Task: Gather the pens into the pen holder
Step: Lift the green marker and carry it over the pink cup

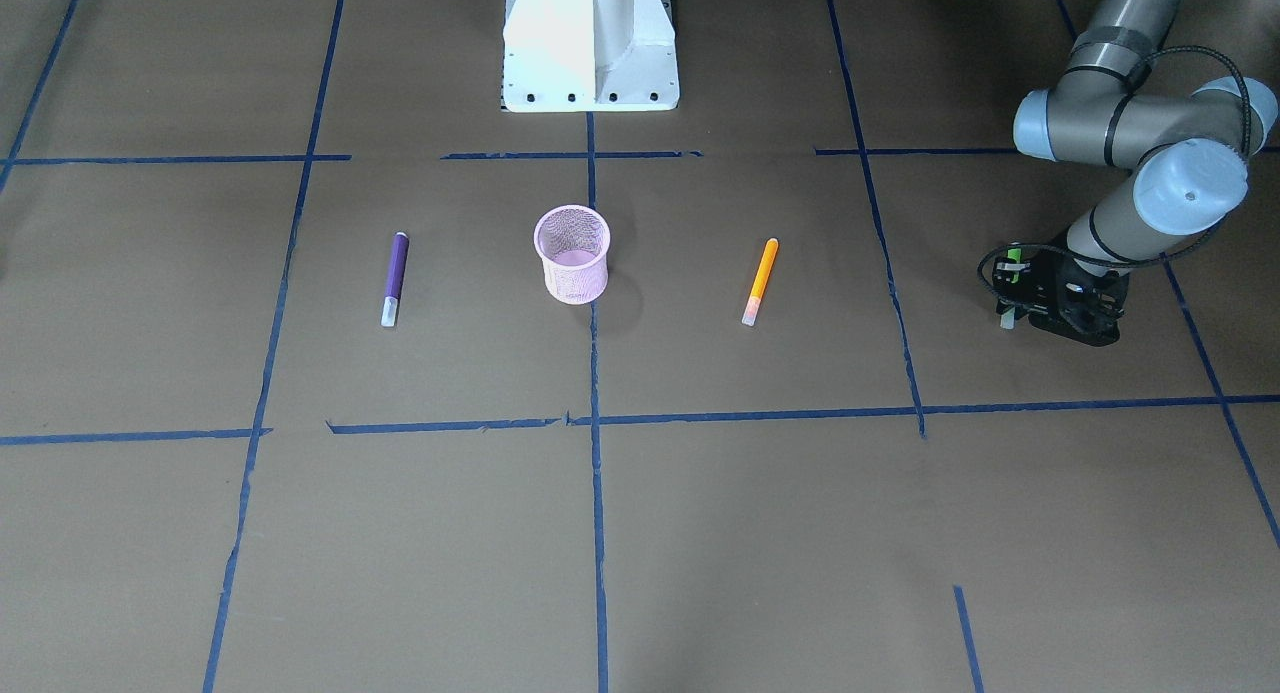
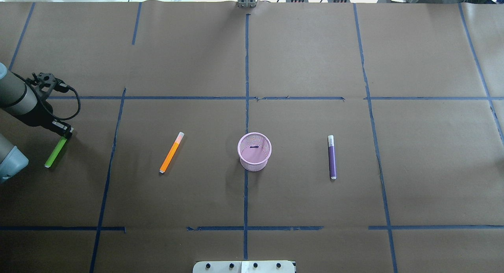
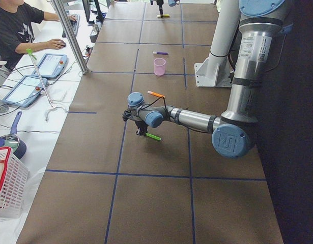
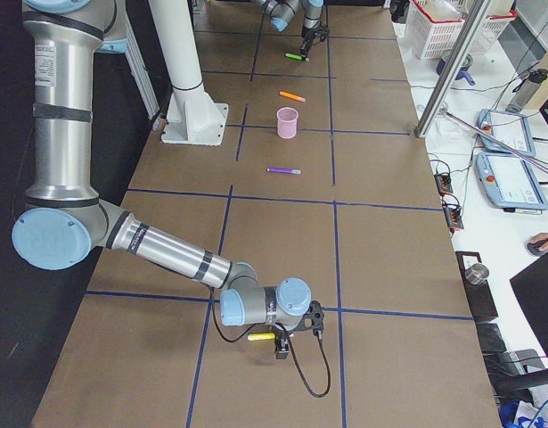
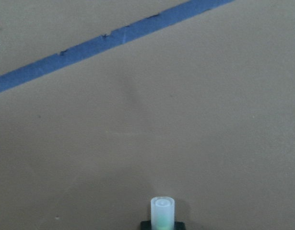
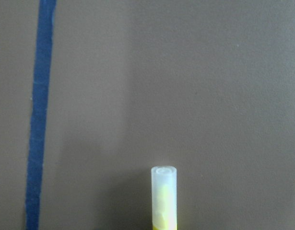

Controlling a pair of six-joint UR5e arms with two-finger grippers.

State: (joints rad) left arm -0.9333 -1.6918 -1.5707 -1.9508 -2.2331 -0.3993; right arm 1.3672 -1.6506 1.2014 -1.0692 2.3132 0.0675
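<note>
The pink mesh pen holder [image 2: 254,151] [image 1: 572,258] stands upright at the table's middle. An orange pen [image 2: 172,152] [image 1: 760,281] lies flat on its left in the overhead view, and a purple pen [image 2: 332,156] [image 1: 395,277] lies flat on its right. At the far left, my left gripper [image 2: 64,133] [image 1: 1010,308] is shut on one end of the green pen [image 2: 55,151] [image 5: 163,211]. Its pale cap points toward the wrist camera. My right gripper [image 4: 280,346] is low over the table beside a yellow pen [image 4: 258,337] [image 6: 163,201]. Whether it grips that pen I cannot tell.
The white robot base [image 1: 590,43] stands behind the holder. Blue tape lines [image 2: 246,88] divide the brown table cover. A seated person [image 3: 13,25] with tablets [image 3: 49,63] is beyond the table's far edge, and a white basket [image 3: 6,183] stands there too.
</note>
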